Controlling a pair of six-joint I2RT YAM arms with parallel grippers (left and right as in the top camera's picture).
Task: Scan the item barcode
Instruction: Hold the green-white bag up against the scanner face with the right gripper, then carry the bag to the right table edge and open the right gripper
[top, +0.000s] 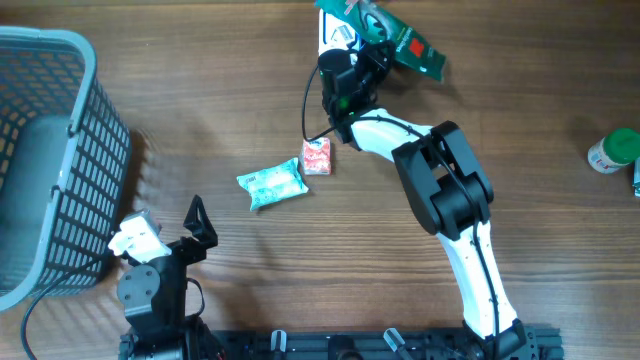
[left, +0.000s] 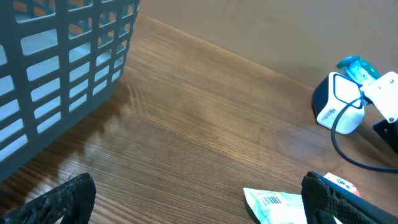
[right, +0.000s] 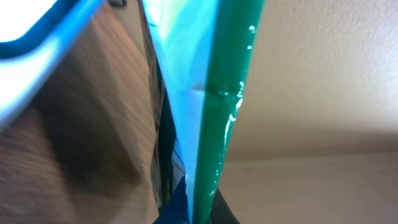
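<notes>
My right gripper (top: 368, 58) is shut on a green packet (top: 410, 45) and holds it above the table's far edge, right beside the white-and-blue barcode scanner (top: 336, 38). In the right wrist view the green packet (right: 222, 106) runs edge-on up from my right gripper (right: 200, 211), with the scanner (right: 31, 37) at the upper left. My left gripper (top: 196, 228) rests open near the front left, nothing between its fingers. From the left wrist view, the left gripper (left: 199, 208) is spread wide over bare wood and the scanner (left: 339, 106) shows at far right.
A pale green packet (top: 272, 186) with a barcode (left: 272, 200) and a small red packet (top: 316, 155) lie mid-table. A grey basket (top: 45, 160) stands at the left. A green-capped bottle (top: 612, 150) lies at the right edge. The right gripper's black cable (top: 307, 100) loops down.
</notes>
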